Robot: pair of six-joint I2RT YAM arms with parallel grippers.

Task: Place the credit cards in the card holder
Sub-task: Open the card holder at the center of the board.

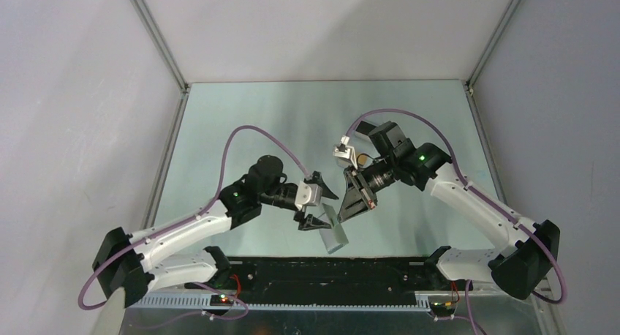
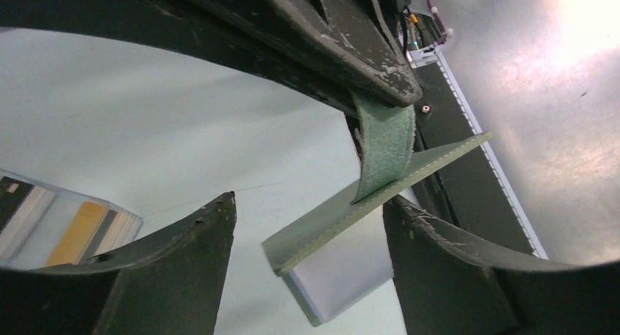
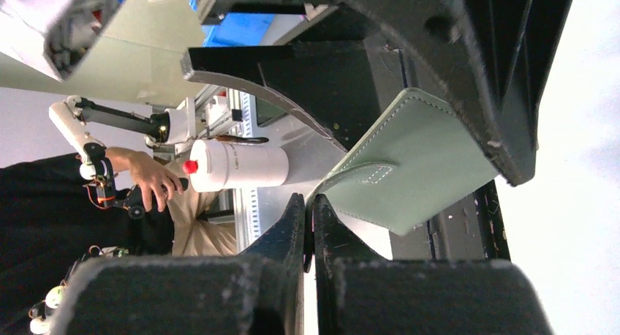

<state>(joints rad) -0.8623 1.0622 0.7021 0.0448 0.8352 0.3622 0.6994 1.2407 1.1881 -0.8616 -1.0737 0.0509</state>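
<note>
Right claw [image 3: 307,200] pinches the holder's [image 2: 343,218] tab [image 2: 384,148], dangling it. Left claw [image 2: 308,200] stands spread around it; best close gently on its edge.

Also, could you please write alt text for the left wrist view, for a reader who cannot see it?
A grey-green folding card holder hangs by its snap tab from the shut right gripper, between the left gripper's open fingers. Lower left, a clear plastic tray holds orange-gold and black credit cards.
</note>
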